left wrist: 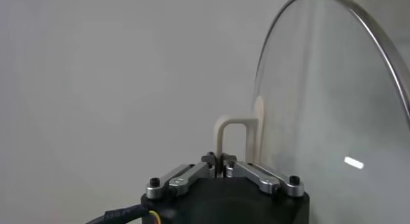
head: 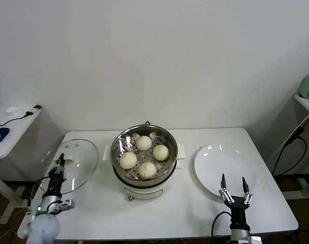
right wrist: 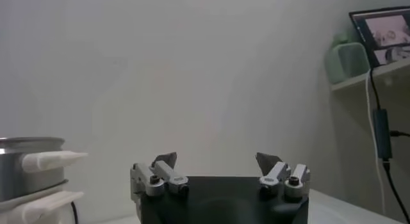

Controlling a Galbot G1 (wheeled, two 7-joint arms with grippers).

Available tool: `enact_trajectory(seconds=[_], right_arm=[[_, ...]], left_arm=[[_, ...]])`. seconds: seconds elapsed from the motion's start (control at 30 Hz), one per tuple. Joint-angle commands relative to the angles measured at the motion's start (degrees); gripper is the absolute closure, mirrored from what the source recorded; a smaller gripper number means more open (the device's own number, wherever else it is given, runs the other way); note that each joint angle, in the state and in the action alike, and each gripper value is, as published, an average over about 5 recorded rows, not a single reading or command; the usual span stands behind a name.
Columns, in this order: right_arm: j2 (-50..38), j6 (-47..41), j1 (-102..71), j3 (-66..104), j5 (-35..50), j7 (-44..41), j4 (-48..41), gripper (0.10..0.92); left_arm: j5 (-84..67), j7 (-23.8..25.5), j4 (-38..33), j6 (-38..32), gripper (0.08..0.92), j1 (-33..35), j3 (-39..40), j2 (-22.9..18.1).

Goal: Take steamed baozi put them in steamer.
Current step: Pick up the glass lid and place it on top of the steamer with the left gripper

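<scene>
White wall stands behind the white worktop [head: 180, 213]. At its middle the steamer [head: 144, 155] holds all four steamed baozi [head: 144, 155] on its perforated tray. To its left, the left pincer [head: 59, 163] is closed on the handle [left wrist: 232, 137] of the glass lid [head: 78, 158]. To its right lies a white plate [head: 215, 160]; the right pincer [head: 234, 184] hovers over the plate's near edge, spread wide and empty.

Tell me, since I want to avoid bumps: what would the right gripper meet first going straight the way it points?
Probably the white wall: the open right gripper points toward it, high enough to pass over the plate.
</scene>
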Motion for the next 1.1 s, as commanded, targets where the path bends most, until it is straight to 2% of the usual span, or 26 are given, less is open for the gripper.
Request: enact_trajectory(seconds=[0.03,0.17,0.33,0.5,0.6,0.77,1.1], right_arm=[[0.1,0.0,0.0,0.1,-0.1,0.0,0.2,0.203],[0.1,-0.1,-0.2,0.6,0.0,0.1,0.4,0.203],[0.0,-0.1,-0.6,2.2,0.3,0.3,0.3,0.203],[0.0,0.3,-1.2,3.9,1.2,0.4,-0.2,0.203],[0.1,0.8,-1.7,4.7,1.7,0.3,-0.7,0.203],[0.4,1.7,-2.3,5.5,2.0,0.2,-1.5,0.203],[1.2,2.3,-2.8,6.3,2.1,0.1,-2.4,0.203]], left_arm=[[-6.0,2.2,-21.8,0.3,0.862,5.9,-4.4,4.5],[-9.6,6.0,-30.7,2.6,0.862,7.3,1.4,4.9],[-12.6,12.4,-38.1,9.6,0.862,6.8,18.4,6.3],[-12.4,18.2,-37.6,19.6,0.862,-0.9,36.4,6.2],[-9.5,21.6,-35.6,23.2,0.862,-5.7,41.8,4.9],[-4.2,26.2,-32.5,25.9,0.862,-10.8,44.9,3.7],[9.1,32.7,-28.9,25.0,0.862,-15.2,45.0,2.3]])
